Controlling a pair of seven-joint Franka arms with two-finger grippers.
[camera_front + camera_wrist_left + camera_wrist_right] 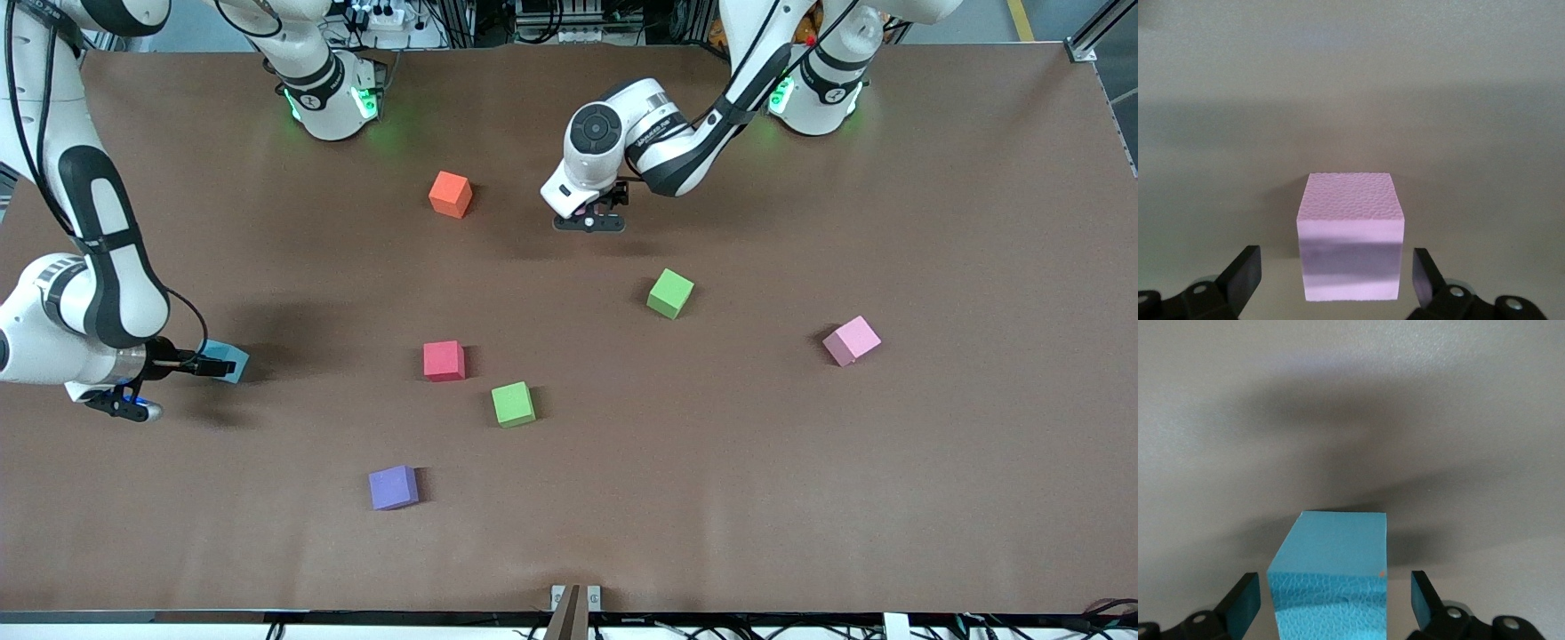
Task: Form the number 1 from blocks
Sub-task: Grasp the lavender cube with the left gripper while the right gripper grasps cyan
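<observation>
Purple cube (393,487) is sitting closest to the front camera as I am watching. The right gripper (216,365) is reaching low at the right arm's end of the table, its fingers (1243,603) spread on either side of the light blue block (1328,587), not touching it. The left gripper (590,220) is standing spread around one pink block (1350,233), gaps showing on both sides. Outward, a green block (670,293) and the red block are lying nearer the camera; the second pink block and another green block (513,404) are resting mid-table, the orange cube (450,194) farther off.
</observation>
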